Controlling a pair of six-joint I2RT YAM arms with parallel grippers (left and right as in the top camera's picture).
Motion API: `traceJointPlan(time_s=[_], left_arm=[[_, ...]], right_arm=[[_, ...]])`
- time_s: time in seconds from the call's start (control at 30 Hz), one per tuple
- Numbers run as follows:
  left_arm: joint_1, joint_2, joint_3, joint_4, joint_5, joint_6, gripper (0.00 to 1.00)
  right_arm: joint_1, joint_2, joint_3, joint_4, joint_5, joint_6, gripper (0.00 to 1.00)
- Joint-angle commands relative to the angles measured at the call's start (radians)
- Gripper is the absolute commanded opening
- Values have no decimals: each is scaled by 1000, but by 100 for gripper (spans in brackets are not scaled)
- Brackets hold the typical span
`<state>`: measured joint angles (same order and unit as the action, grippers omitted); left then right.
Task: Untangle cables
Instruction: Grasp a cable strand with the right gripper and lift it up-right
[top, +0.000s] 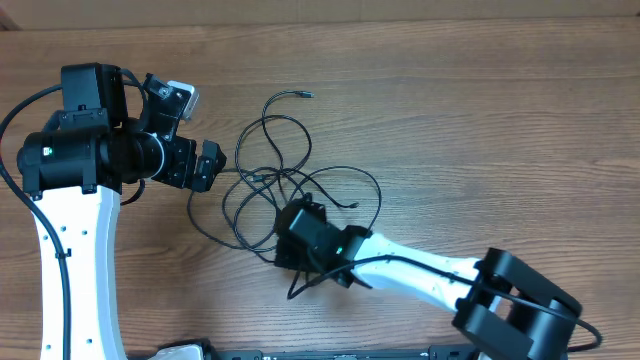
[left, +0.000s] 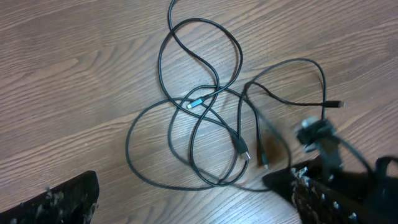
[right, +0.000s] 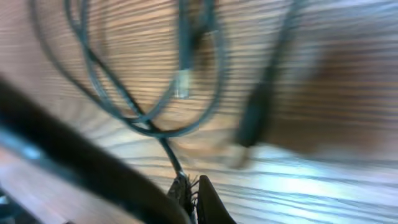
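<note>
The right tool (right: 186, 188) clamps a strand of the tangled cables (left: 198, 102) at centre frame; the left tool (top: 208, 166) hovers at their left, fingers wide apart, over the wooden surface (top: 480, 100).

Seen from my remote station: a brown wood-grain surface (top: 480, 100), smooth with a soft sheen. The thin cables (left: 205, 102) wear matt black sheathing, probably rubbery plastic. White arm shell (top: 60, 260): glossy plastic. The left tool (top: 208, 166) has rough, flecked pads (left: 62, 199).

Robot lab bench: wood-grain table (top: 480, 110), white-and-black left arm (top: 75, 250) and right arm (top: 430, 272) set over it.
</note>
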<state>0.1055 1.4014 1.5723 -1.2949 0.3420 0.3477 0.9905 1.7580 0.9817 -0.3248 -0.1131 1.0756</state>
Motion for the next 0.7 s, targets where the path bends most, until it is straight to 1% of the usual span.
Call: traceJointPlan(time_s=[0.0, 0.23, 0.43, 0.6, 0.67], left_arm=[[5, -1, 8, -3, 21, 12, 99], [5, -1, 8, -3, 21, 12, 99], [5, -1, 8, -3, 21, 12, 99], [5, -1, 8, -3, 21, 12, 100], [5, -1, 8, -3, 21, 12, 100]], right_arm=[[-59, -91, 56, -70, -45, -80, 4], [-228, -212, 197, -362, -159, -232, 4], [-375, -256, 422, -632, -203, -357, 4], [-457, -256, 641, -759, -203, -454, 4], [-486, -256, 723, -789, -203, -464, 4]])
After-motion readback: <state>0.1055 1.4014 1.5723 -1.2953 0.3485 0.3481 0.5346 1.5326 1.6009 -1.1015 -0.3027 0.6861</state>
